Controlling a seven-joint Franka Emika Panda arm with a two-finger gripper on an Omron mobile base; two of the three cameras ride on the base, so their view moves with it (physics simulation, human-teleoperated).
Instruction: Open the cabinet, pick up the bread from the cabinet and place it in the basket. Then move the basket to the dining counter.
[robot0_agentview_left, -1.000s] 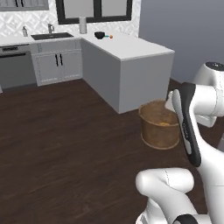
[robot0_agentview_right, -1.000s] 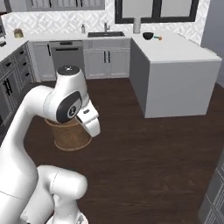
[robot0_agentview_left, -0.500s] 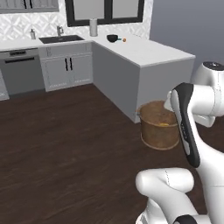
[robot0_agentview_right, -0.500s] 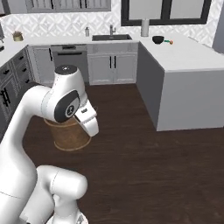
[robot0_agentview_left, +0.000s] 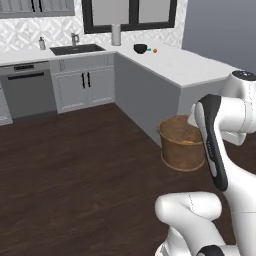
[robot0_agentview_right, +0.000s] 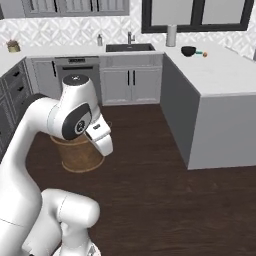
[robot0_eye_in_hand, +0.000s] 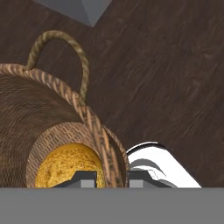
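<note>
Inside the basket (robot0_eye_in_hand: 52, 113) (hand (robot0_eye_in_hand: 112, 178) pinching its rim) lies the bread (robot0_eye_in_hand: 65, 166).

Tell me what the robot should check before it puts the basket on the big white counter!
1. Bread in basket: ok. The golden lump of bread lies at the bottom of the round brown woven basket.
2. Hand gripping basket: ok. The hand is shut with its tips either side of the basket's rim.
3. Basket off the floor: ok.
4. Room on the long white marbled dining counter: ok. Its near end is bare; a small black bowl sits at the far end.
5. Basket close enough to the counter: not ok. It is still well short of it, with open floor between.
</note>
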